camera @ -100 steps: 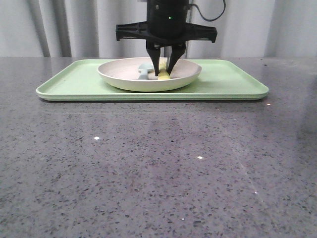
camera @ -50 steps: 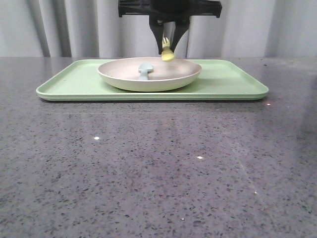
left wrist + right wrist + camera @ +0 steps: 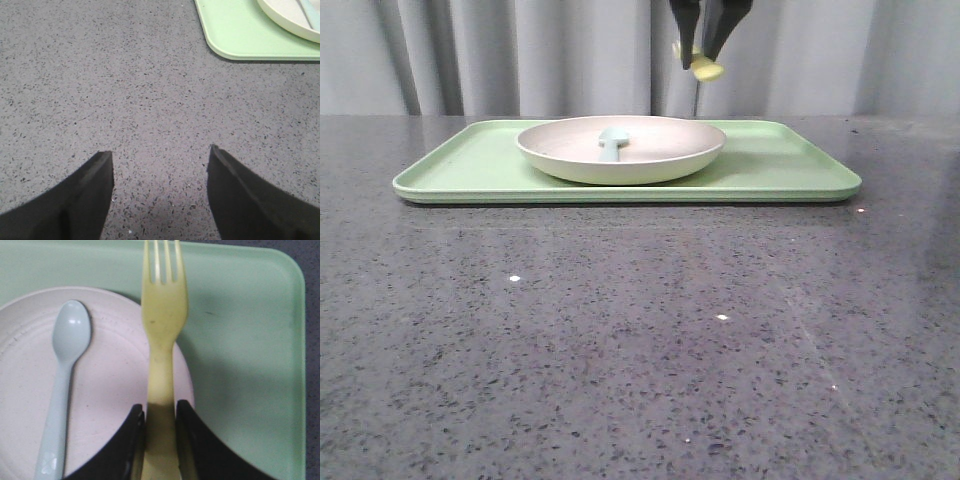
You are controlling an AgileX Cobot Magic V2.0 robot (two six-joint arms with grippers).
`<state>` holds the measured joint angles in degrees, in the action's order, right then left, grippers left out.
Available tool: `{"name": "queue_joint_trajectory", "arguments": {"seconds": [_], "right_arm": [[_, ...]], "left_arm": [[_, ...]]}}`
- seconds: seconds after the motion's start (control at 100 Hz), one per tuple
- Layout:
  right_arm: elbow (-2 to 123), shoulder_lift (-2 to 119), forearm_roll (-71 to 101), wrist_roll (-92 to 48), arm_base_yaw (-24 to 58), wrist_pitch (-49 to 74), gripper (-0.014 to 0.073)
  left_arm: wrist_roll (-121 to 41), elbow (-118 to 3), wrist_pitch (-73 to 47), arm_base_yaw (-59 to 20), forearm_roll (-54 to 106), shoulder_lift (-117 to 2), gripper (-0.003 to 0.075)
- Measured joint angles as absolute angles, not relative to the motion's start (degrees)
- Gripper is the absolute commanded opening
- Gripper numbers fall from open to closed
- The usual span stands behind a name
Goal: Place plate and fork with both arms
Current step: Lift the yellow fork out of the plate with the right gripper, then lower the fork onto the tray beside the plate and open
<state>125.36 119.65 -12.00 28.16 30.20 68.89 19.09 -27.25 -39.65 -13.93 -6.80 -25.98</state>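
Above plate [image 3: 620, 150], right gripper [image 3: 703, 62] grips fork [image 3: 161, 330].

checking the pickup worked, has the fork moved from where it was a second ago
Yes. The fork has gone up and to the right, out of the plate, which stayed on the tray. It now hangs clamped in the right gripper, above the plate's right rim.

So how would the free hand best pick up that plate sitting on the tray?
Probably by the rim, coming in from the left side. The plate is shallow with a raised, flaring edge clear of the tray, giving fingers a lip to pinch. The left hand waits open on that side.
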Motion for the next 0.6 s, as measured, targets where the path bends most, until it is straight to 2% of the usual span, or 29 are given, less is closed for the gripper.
{"name": "queue_joint_trajectory", "arguments": {"seconds": [0.31, 0.6], "right_arm": [[125.5, 118.5, -9.0, 22.9, 25.0, 70.6, 0.0094], [122.5, 118.5, -8.5, 21.2, 23.5, 70.9, 0.0094]], "left_arm": [[19.1, -27.3, -39.6, -13.9, -6.8, -26.0, 0.041], [19.1, -27.3, -39.5, -13.9, -6.8, -26.0, 0.041]]}}
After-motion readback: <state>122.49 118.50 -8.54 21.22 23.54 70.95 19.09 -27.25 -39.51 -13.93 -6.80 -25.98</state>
